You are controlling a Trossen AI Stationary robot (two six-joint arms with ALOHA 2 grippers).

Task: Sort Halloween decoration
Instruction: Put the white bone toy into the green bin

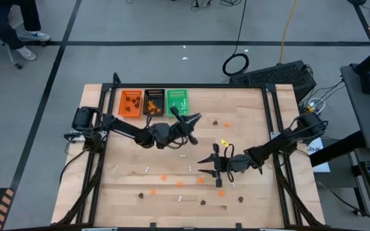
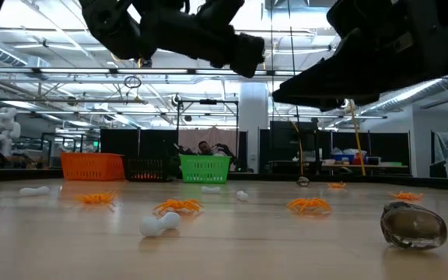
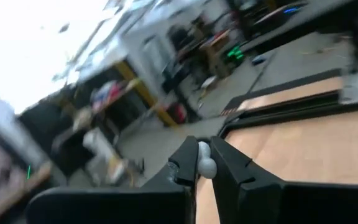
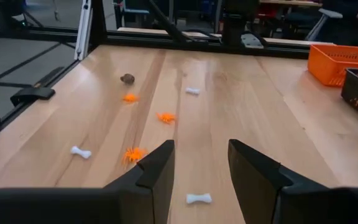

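Gripping a white stick (image 3: 205, 163), left gripper (image 3: 204, 167); right gripper (image 4: 199, 163) parted.

I see white bone sticks (image 4: 198, 198), orange spidery blobs (image 4: 134, 154) and dark brown blobs (image 4: 127, 78) lying scattered flat on the wood | one white piece (image 3: 205, 165) pinched up off the surface | several sorted in trays

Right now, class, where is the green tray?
In the high view the green tray sits at the table's far edge, rightmost of three, beside the black tray.
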